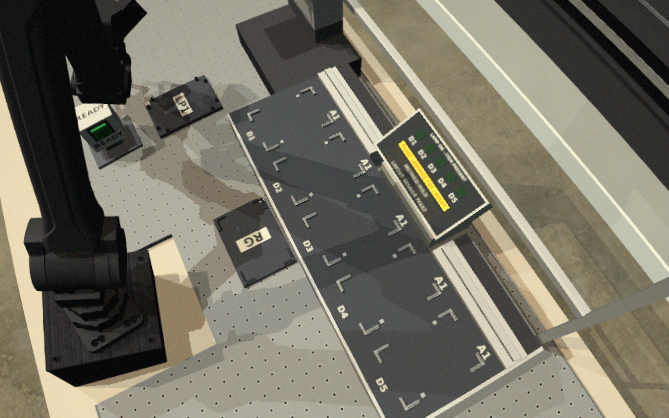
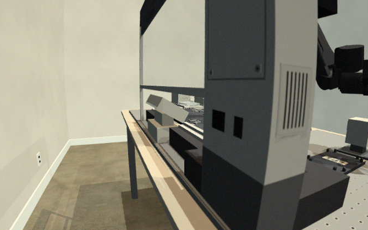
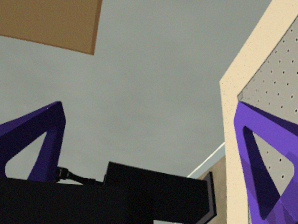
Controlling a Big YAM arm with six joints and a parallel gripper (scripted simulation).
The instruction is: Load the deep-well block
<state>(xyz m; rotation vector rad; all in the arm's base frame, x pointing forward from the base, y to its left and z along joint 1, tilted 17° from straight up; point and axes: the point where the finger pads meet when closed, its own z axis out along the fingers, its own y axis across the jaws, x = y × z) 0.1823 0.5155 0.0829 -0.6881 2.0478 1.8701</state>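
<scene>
Wrist view: your gripper point(image 3: 149, 156) was spread to its widest, nothing between the two purple fingers, which framed only grey wall and a slice of the perforated table edge point(image 3: 276, 63).
Arm pose: you had the arm point(image 1: 40, 103) standing tall from its black pedestal point(image 1: 144, 358) at the table's near-left corner, the upper links folded over and the wrist hanging above the READY key point(image 1: 102, 132); the camera tilted sideways and away from the deck.
READY key: it sat just beside the pad marked LP1 point(image 1: 183, 105), only the key well apart from the deck.
Regrip nest RG point(image 1: 254, 241): it lay bare between the pedestal and the deck, just beside D3's label.
Deck point(image 1: 295, 155): D1 to D5 ran in a row, all five sets of corner brackets showed bare plate; D3 point(image 1: 360, 236) held nothing, its engraved A1 corner on the rail side.
Status panel point(image 1: 432, 173): tilted over the rail point(image 1: 347, 103) near D2 and D3.
E01: you could not see it in any view, so its heading and long axis could not be told; the exterior view was mostly blocked by a grey cabinet point(image 2: 236, 99).
</scene>
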